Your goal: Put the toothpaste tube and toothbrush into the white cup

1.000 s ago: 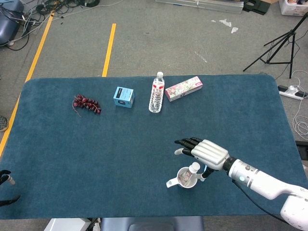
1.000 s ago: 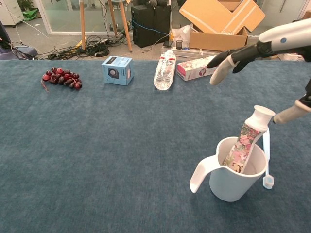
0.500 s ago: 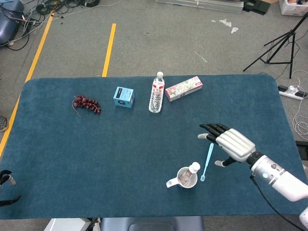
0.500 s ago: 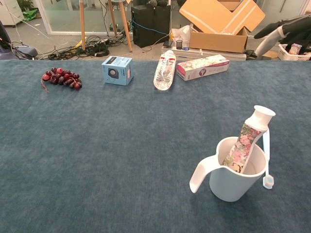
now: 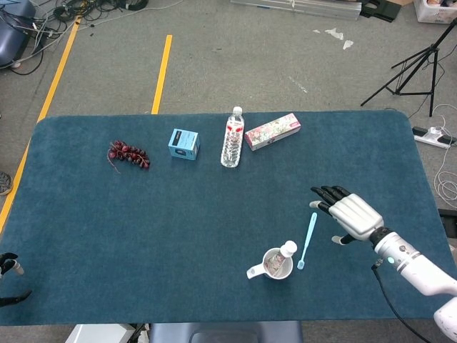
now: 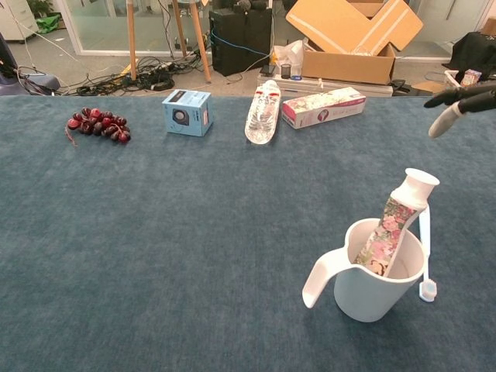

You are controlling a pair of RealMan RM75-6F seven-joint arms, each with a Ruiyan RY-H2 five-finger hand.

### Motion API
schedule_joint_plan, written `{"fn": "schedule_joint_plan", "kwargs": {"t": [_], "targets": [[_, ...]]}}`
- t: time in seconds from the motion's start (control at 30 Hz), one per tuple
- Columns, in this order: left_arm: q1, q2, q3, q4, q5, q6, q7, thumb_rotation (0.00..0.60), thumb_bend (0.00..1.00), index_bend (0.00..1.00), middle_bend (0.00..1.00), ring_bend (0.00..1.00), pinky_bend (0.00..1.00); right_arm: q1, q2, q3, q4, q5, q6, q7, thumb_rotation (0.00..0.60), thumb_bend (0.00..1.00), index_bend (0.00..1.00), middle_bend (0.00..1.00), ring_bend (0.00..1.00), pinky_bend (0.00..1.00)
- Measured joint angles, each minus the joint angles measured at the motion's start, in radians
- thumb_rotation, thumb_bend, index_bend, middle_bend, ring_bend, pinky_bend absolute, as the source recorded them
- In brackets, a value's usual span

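Observation:
The white cup (image 5: 273, 266) (image 6: 370, 288) stands near the table's front edge, handle to the left. The flowery toothpaste tube (image 5: 286, 250) (image 6: 395, 217) leans inside it, white cap up. The pale blue toothbrush (image 5: 308, 238) (image 6: 424, 246) lies on the cloth just right of the cup, outside it. My right hand (image 5: 351, 216) (image 6: 457, 101) hovers to the right of the toothbrush, fingers spread, holding nothing. Only the fingertips of my left hand (image 5: 10, 266) show at the lower left edge, apart and empty.
Along the far side lie red grapes (image 5: 128, 153), a blue box (image 5: 183, 143), a water bottle (image 5: 231, 138) and a flowery toothpaste carton (image 5: 272, 131). The blue table cloth (image 5: 214, 214) spreads between them and the cup.
My right hand has pulled back from above the cup to the right. The toothbrush, cup and tube have stayed where they were.

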Motion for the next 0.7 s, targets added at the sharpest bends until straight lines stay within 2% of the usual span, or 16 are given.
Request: {"fn": "schedule_joint_plan", "kwargs": {"t": [0.1, 0.2, 0.27, 0.33, 0.4, 0.47, 0.6, 0.7], "targets": [[0.0, 0.0, 0.0, 0.001, -0.001, -0.001, -0.001, 0.6, 0.0, 0.49, 0.27, 0.21, 0.29, 0.003, -0.039, -0.004, 0.035, 0.012, -0.032, -0.029, 0.6, 0.18, 0.24, 0.0, 0.0, 0.12], [0.0, 0.0, 0.0, 0.002, -0.001, -0.002, -0.003, 0.6, 0.0, 0.49, 0.27, 0.21, 0.29, 0.01, -0.071, -0.006, 0.065, 0.025, -0.058, -0.051, 0.6, 0.3, 0.24, 0.0, 0.0, 0.12], [-0.001, 0.0, 0.0, 0.003, -0.001, -0.003, -0.004, 0.6, 0.0, 0.49, 0.27, 0.21, 0.29, 0.013, -0.086, -0.005, 0.082, 0.032, -0.066, -0.077, 0.6, 0.36, 0.24, 0.06, 0.01, 0.18], [-0.001, 0.0, 0.0, 0.003, -0.002, -0.004, -0.005, 0.6, 0.0, 0.49, 0.27, 0.21, 0.29, 0.014, -0.099, -0.003, 0.091, 0.039, -0.069, -0.108, 0.6, 0.4, 0.24, 0.2, 0.11, 0.33], [-0.001, 0.0, 0.001, 0.003, -0.001, -0.004, -0.004, 0.6, 0.0, 0.49, 0.27, 0.21, 0.29, 0.015, -0.112, 0.0, 0.099, 0.051, -0.072, -0.153, 0.6, 0.45, 0.24, 0.43, 0.33, 0.56], [-0.001, -0.001, 0.001, 0.004, -0.001, -0.005, -0.004, 0.6, 0.0, 0.49, 0.27, 0.21, 0.29, 0.017, -0.125, 0.004, 0.101, 0.072, -0.079, -0.201, 0.6, 0.51, 0.24, 0.6, 0.5, 0.69], [-0.001, -0.002, 0.002, 0.005, -0.001, -0.006, -0.003, 0.6, 0.0, 0.49, 0.27, 0.21, 0.29, 0.028, -0.141, 0.012, 0.091, 0.136, -0.116, -0.273, 0.6, 0.61, 0.26, 0.8, 0.69, 0.81], [-0.001, -0.003, 0.002, 0.005, -0.002, -0.007, -0.001, 0.6, 0.0, 0.49, 0.27, 0.21, 0.29, 0.036, -0.154, 0.017, 0.088, 0.178, -0.137, -0.312, 0.6, 0.67, 0.28, 0.87, 0.75, 0.84]]}}
